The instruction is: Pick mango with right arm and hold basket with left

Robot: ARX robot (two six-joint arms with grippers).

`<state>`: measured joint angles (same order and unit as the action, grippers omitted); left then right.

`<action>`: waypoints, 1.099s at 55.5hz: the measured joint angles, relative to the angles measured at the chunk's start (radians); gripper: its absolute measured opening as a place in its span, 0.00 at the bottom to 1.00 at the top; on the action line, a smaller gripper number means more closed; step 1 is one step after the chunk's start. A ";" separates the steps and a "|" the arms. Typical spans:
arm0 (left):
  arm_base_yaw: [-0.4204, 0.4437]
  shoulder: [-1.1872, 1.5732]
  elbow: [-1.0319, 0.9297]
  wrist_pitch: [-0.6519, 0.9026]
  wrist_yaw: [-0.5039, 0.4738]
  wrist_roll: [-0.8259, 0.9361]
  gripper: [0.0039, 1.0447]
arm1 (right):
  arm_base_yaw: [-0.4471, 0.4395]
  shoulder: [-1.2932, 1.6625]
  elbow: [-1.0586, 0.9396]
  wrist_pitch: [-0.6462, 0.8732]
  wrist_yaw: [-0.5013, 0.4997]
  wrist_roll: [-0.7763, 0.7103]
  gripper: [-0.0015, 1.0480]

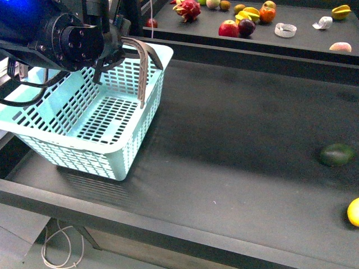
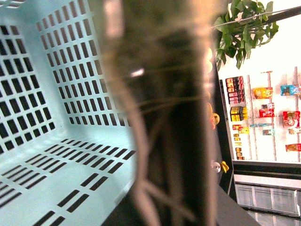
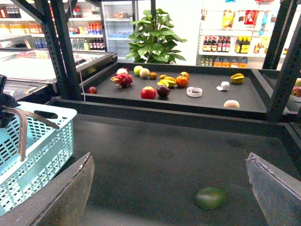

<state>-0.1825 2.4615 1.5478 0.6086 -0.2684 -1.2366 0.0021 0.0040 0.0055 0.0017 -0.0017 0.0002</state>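
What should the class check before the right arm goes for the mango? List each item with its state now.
1. Left gripper at the handle of the basket: ok.
2. Left grip closed: cannot tell.
3. Right gripper open: ok, fingers wide apart.
4. Mango found: ok, front view's right edge, partly cut off.
5. Mango in right wrist view: not ok; only the green fruit shows.
6. Mango clear of green fruit: ok.
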 joint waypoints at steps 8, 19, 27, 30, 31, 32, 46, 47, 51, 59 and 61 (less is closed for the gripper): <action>-0.006 -0.043 -0.068 0.011 0.008 0.058 0.05 | 0.000 0.000 0.000 0.000 0.000 0.000 0.92; -0.023 -0.182 -0.231 0.077 0.011 0.165 0.05 | 0.000 0.000 0.000 0.000 0.000 0.000 0.92; -0.076 -0.368 -0.418 0.175 0.023 0.351 0.05 | 0.000 0.000 0.000 0.000 0.000 0.000 0.92; -0.094 -0.405 -0.467 0.217 0.037 0.400 0.05 | 0.000 0.000 0.000 0.000 0.000 0.000 0.92; -0.102 -0.416 -0.486 0.234 0.044 0.426 0.05 | 0.000 0.000 0.000 0.000 0.000 0.000 0.92; -0.106 -0.422 -0.495 0.243 0.046 0.435 0.05 | 0.000 0.000 0.000 0.000 0.000 0.000 0.92; -0.235 -0.500 -0.697 0.364 0.120 0.674 0.05 | 0.000 0.000 0.000 0.000 0.000 0.000 0.92; -0.246 -0.505 -0.711 0.368 0.119 0.694 0.05 | 0.000 0.000 0.000 0.000 0.000 0.000 0.92; -0.280 -0.516 -0.743 0.388 0.121 0.734 0.05 | 0.000 0.000 0.000 0.000 0.000 0.000 0.92; -0.340 -0.541 -0.775 0.417 0.119 0.830 0.05 | 0.000 0.000 0.000 0.000 0.000 0.000 0.92; -0.352 -0.544 -0.775 0.417 0.118 0.853 0.05 | 0.000 0.000 0.000 0.000 0.000 0.000 0.92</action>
<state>-0.5346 1.9171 0.7731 1.0260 -0.1505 -0.3836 0.0021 0.0040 0.0055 0.0017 -0.0017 0.0002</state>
